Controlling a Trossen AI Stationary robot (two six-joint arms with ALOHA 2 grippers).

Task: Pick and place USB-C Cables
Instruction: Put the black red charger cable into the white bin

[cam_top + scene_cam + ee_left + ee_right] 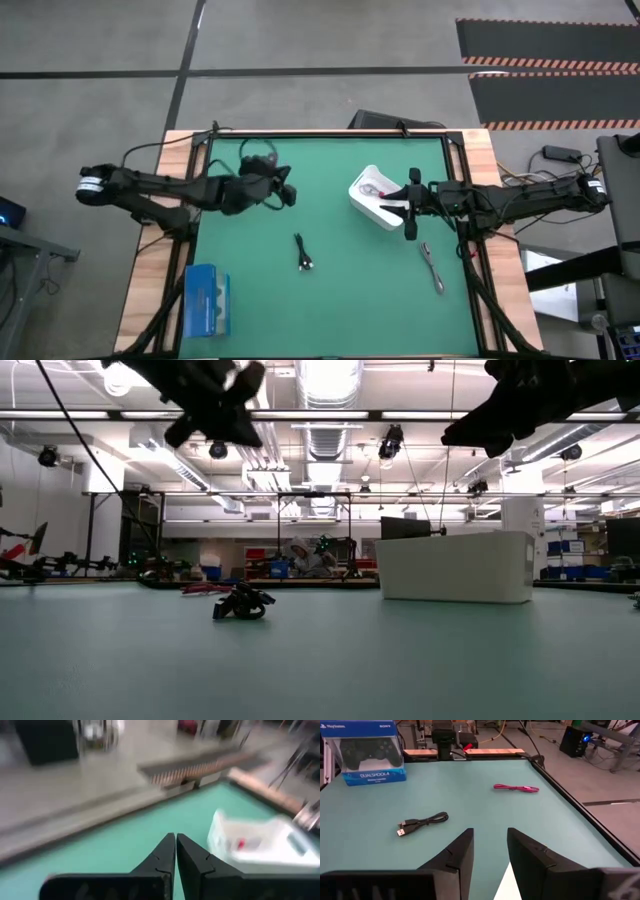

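While cables lie outside, the white bin [375, 200] holds a red-tipped cable [372, 187].

Green table [330, 300]: cables, bin, blue box.

We count three loose cables: black cable [304, 252], grey cable [432, 267], magenta cable [516, 788]; one white bin [372, 207]; one blue box [207, 299].
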